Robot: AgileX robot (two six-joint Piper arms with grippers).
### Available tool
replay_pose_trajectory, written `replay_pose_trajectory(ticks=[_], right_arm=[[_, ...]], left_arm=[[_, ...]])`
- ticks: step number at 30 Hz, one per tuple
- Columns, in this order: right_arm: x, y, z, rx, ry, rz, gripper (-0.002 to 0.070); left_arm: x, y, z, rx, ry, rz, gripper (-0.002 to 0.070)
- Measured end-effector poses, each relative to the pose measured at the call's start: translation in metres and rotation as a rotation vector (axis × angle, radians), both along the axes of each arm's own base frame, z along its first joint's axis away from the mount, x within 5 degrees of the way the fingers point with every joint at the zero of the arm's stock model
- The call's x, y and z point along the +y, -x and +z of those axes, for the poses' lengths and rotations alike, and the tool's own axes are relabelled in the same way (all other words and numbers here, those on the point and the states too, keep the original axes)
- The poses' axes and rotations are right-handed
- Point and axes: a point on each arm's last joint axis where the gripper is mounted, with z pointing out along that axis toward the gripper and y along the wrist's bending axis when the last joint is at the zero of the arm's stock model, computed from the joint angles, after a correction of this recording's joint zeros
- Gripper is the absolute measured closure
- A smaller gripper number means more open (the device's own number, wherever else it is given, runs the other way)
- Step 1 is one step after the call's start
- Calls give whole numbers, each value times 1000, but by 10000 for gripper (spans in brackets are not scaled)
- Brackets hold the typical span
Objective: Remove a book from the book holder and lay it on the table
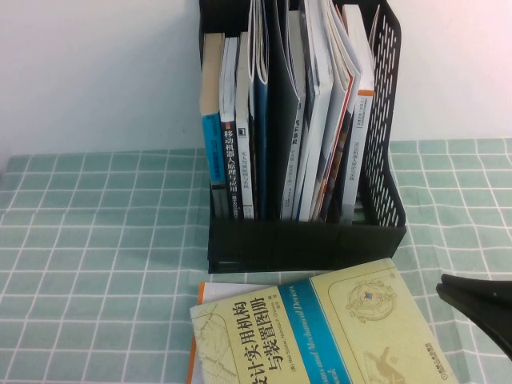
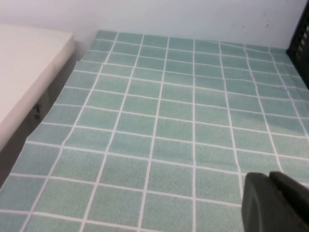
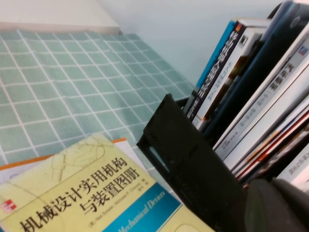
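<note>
One book lies flat on the worktop in front of the holder, resting on a white, orange-edged book. My right fingers sit just beside it; left fingers hang over bare cloth. Open or closed: cannot tell for either.

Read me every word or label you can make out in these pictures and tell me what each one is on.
"机械设计实用机构与装置图册": cover of the book lying on the table.
"Mechanical Devices": blue band on that cover.
"移动机器人原理与应用": spine of a book in the book holder.
Other spines and small author lines: too small to read.
Left gripper, over bare cloth, and right gripper, beside the book: no markings.
</note>
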Motion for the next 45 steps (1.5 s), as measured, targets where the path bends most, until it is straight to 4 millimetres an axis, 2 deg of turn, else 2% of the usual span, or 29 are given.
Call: replay_pose_trajectory(ticks=[13, 16, 19, 23, 27, 29, 37, 41, 45], right_arm=[[-1, 1, -4, 10, 47, 10, 678], [-14, -1, -1, -5, 69, -50, 678], [-37, -3, 3, 13, 42, -198, 678], [-67, 7, 2, 28, -46, -400, 678], [-85, 23, -18, 7, -81, -538, 678], [-92, 31, -36, 7, -87, -598, 678], [-105, 53, -88, -53, -151, -779, 678], [-106, 57, -107, 74, -113, -826, 678], [-106, 58, -111, 119, -99, -845, 678]], left_arm=[[0, 0, 0, 2, 0, 0, 678], [0, 0, 0, 2, 0, 0, 678], [0, 0, 0, 4, 0, 0, 677], [0, 0, 0, 3, 2, 2, 677], [0, 0, 0, 4, 4, 1, 677], [0, 0, 0, 4, 4, 1, 677], [0, 0, 0, 4, 4, 1, 678], [0, 0, 0, 4, 4, 1, 677], [0, 0, 0, 4, 4, 1, 678]])
